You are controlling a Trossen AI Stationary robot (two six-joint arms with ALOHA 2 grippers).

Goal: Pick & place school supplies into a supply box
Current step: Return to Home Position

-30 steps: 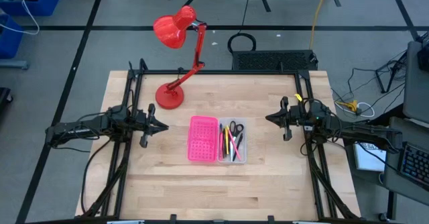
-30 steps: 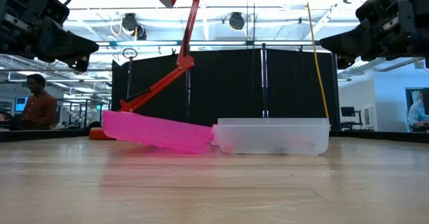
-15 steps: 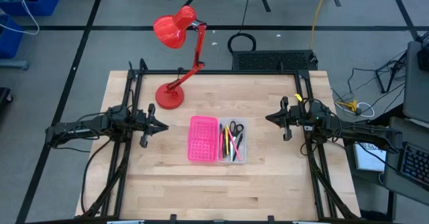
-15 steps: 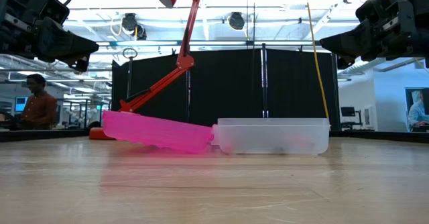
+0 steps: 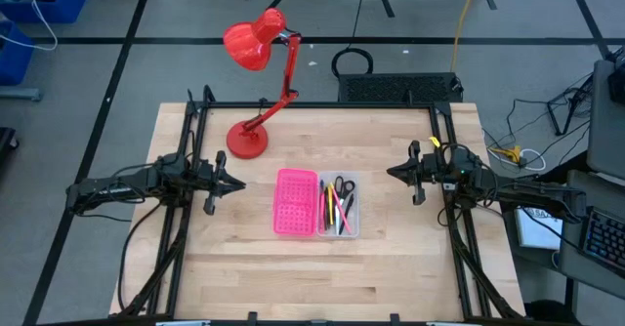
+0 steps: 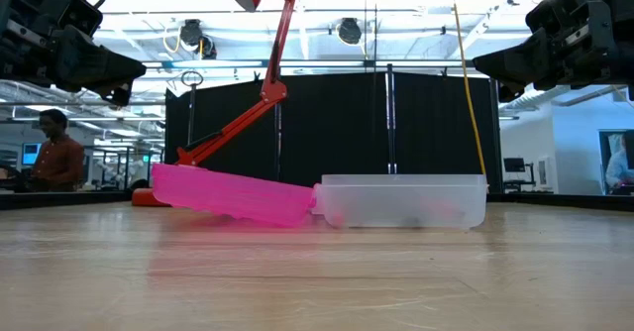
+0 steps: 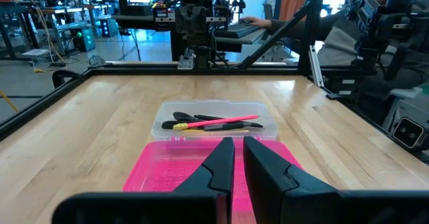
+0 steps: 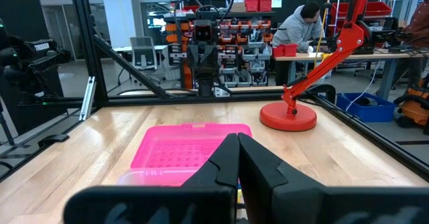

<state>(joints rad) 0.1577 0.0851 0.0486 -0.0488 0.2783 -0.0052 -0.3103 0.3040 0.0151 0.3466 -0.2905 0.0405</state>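
Note:
The supply box lies open at the table's middle: its pink perforated half (image 5: pixel 296 202) on the left, joined to the clear tray (image 5: pixel 339 206) on the right. In the tray lie the dark-handled scissors (image 5: pixel 341 185) and several pens and pencils (image 5: pixel 332 211), a pink one (image 7: pixel 221 121) on top. My left gripper (image 5: pixel 237 183) hovers left of the box, slightly open, pointing at it (image 7: pixel 238 163). My right gripper (image 5: pixel 394 173) hovers right of the box, shut (image 8: pixel 238 160). In the low view both grippers (image 6: pixel 109 73) (image 6: pixel 490 68) hang well above the table.
A red desk lamp stands with its base (image 5: pixel 246 139) on the table's far left part, its head (image 5: pixel 252 43) beyond the far edge. Black frame rails (image 5: pixel 186 170) (image 5: pixel 444 160) run along the left and right sides. Bare wood (image 5: pixel 322 277) lies near the box's front. People sit in the room behind.

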